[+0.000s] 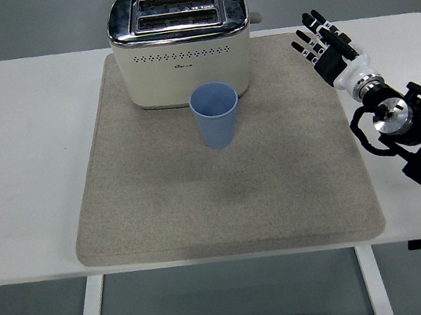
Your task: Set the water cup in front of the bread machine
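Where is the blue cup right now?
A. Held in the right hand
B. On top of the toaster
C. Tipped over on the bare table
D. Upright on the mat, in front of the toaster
D: the cup stands upright on the mat, just in front of the toaster; the right hand is open and apart from it.

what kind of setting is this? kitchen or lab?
Likely a lab test bench, not a kitchen: a bare white table with a grey mat, one toaster, one blue cup, grey floor below.

We see the light blue water cup (215, 115) standing upright and open-mouthed at upper centre of the frame, just below the cream bread machine (180, 45) with its chrome top and two slots, both on the grey mat (224, 195)
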